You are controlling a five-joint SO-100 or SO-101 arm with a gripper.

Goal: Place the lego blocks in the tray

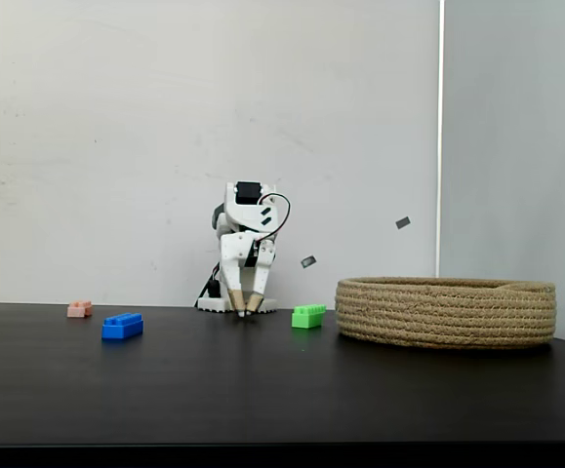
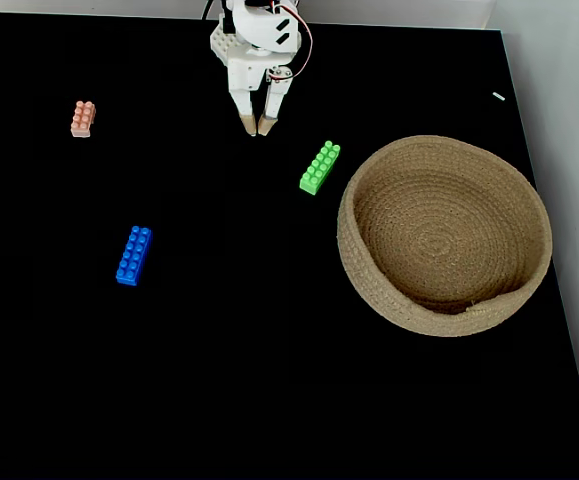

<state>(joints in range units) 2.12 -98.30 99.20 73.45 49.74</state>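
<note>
Three lego blocks lie on the black table. The green block (image 1: 308, 316) (image 2: 320, 167) rests just left of the tray. The blue block (image 1: 122, 327) (image 2: 134, 255) lies further left and nearer the front. The pale pink block (image 1: 79, 309) (image 2: 83, 118) sits at the far left back. The tray (image 1: 446, 312) (image 2: 369, 260), a round coiled-rope basket, stands on the right with nothing inside. My white gripper (image 1: 244, 311) (image 2: 259, 128) points down at the table's back, fingertips almost together, holding nothing. It is left of and behind the green block.
A white wall rises behind the table. Two small dark marks (image 1: 307, 261) are on it near the arm. The table's right edge (image 2: 554, 280) runs close past the tray.
</note>
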